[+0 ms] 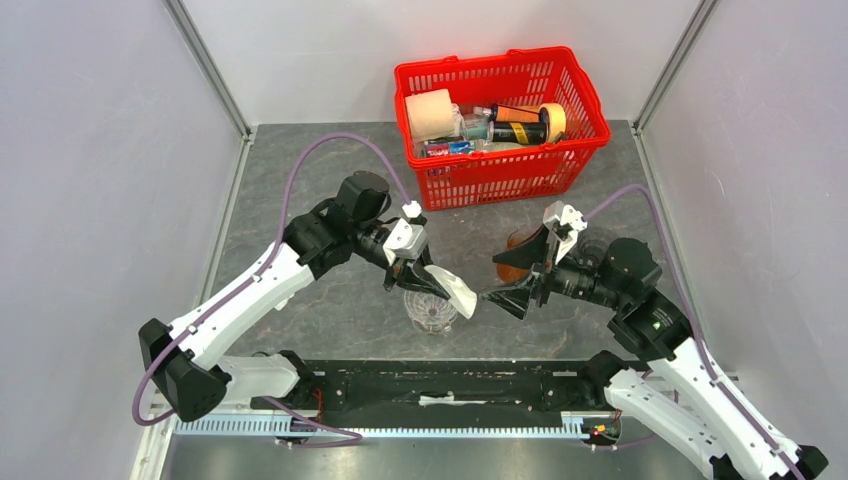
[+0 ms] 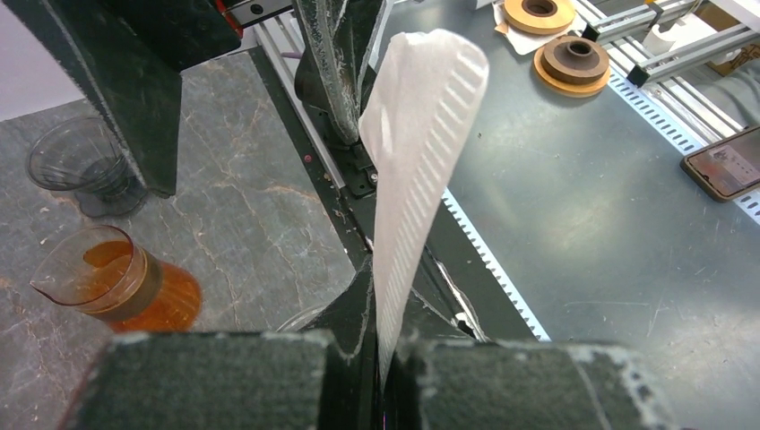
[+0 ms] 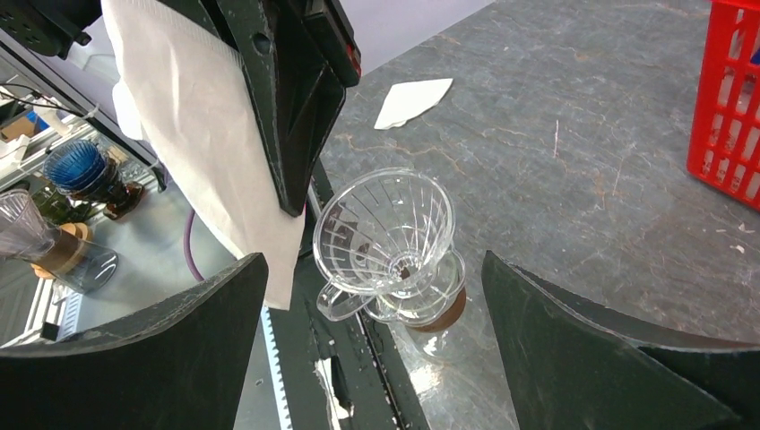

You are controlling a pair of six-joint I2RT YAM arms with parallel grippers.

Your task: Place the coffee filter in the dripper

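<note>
The left gripper [image 1: 408, 268] pinches the flat-folded paper filter [image 1: 452, 288] just above the glass dripper [image 1: 430, 312], off toward 2 o'clock; the right gripper [image 1: 505, 281] gapes wide at 3 o'clock (nothing between its jaws). Released unopened, the filter could catch the rim and slide off.

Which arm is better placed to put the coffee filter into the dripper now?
Left: the left gripper is shut on the coffee filter, close to the dripper. The right gripper is open and empty.
</note>
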